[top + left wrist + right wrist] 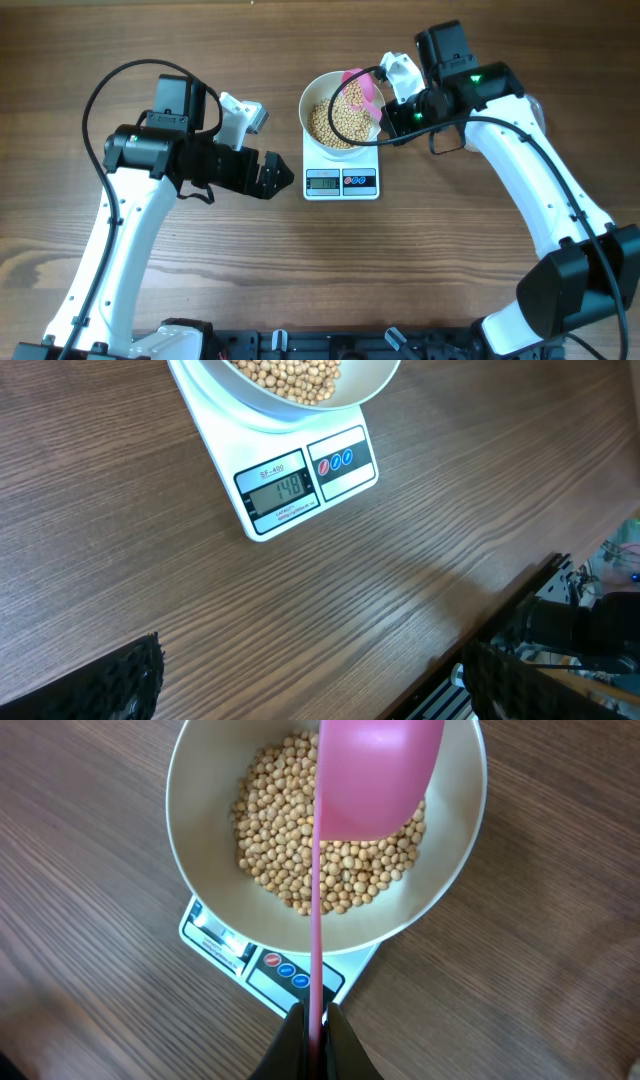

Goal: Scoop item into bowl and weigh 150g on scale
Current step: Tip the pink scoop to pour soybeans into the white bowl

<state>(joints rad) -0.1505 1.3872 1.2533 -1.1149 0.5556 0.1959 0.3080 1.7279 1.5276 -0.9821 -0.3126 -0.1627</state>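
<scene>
Finds the bowl point(200, 890) seated squarely on the scale point(225, 445), on the wooden table point(420, 570). Notes the beans point(290, 840) heaped in the bowl's bottom, well below the rim. Finds the right gripper point(313, 1045) clenched on the thin handle of a pink scoop point(378, 770), with the scoop's head held over the far side of the bowl, above the beans. Cannot tell from these views whether any beans lie in the scoop. Finds the left gripper point(275, 175) released, jaws wide, holding nothing, hovering over bare table just beside the scale's left edge. Reads the display point(280, 490) as a figure in the high one-forties — last digit too blurred to certify.

Judges the step in hand to be the final top-up: close to target, short by only a little. Recommends adding beans by a slight roll of the wrist, a few at a time, not a full tip. Recommends keeping the scoop clear of rim and contents — any touch loads the scale and falsifies the reading. Advises pausing after each trickle to let the display settle. Advises keeping the left gripper off the scale. Flags overshoot as the main risk; requires scooping beans back out if it occurs.
</scene>
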